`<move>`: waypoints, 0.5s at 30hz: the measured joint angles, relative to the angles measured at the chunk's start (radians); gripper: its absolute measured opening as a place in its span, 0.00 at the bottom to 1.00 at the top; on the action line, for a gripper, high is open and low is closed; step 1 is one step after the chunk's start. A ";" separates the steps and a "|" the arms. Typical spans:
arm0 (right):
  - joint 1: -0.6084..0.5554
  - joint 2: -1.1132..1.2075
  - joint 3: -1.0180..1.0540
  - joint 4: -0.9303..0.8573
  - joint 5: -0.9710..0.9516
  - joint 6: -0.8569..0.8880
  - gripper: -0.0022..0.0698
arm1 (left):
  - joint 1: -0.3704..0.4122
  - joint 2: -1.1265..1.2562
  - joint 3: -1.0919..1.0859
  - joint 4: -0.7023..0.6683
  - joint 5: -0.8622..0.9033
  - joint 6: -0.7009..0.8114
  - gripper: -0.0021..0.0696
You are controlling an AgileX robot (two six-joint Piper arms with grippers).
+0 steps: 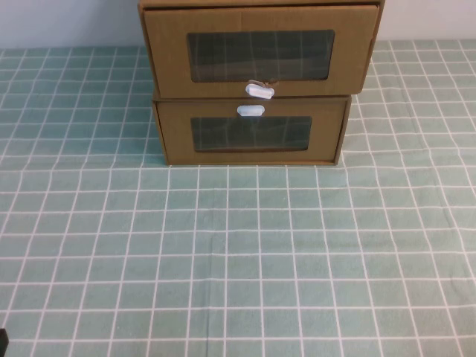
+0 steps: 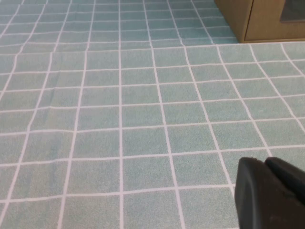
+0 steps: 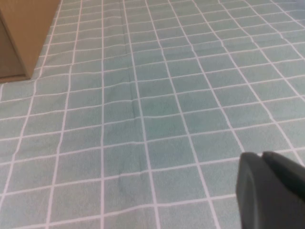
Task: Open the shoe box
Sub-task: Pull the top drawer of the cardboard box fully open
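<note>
Boxes (image 1: 167, 63): two
Handles (image 1: 259, 91): two
Windows (image 1: 260, 56): two
Grippers: two, left gripper (image 2: 265, 164) and right gripper (image 3: 263, 157)
Cloth (image 1: 238, 260): one

This is looking like a plain test table set up for a robot, not a lived-in room. A green cloth (image 1: 238, 253) with white squares is lying under the left gripper (image 2: 267, 164) and the right gripper (image 3: 263, 160) and stretching far ahead of them. Ahead of both grippers, a lower shoe box (image 1: 175, 134) is carrying an upper shoe box (image 1: 163, 52). A bare pale wall (image 1: 67, 22) is standing behind the boxes.
</note>
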 joint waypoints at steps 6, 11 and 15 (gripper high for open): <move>0.000 0.000 0.000 0.000 0.000 0.000 0.01 | 0.000 0.000 0.000 0.008 0.000 0.000 0.02; 0.000 0.000 0.000 0.000 0.000 0.000 0.01 | 0.000 0.000 0.000 0.007 0.000 0.000 0.02; 0.000 0.000 0.000 0.000 0.000 0.000 0.01 | 0.000 0.000 0.000 0.007 0.000 0.000 0.02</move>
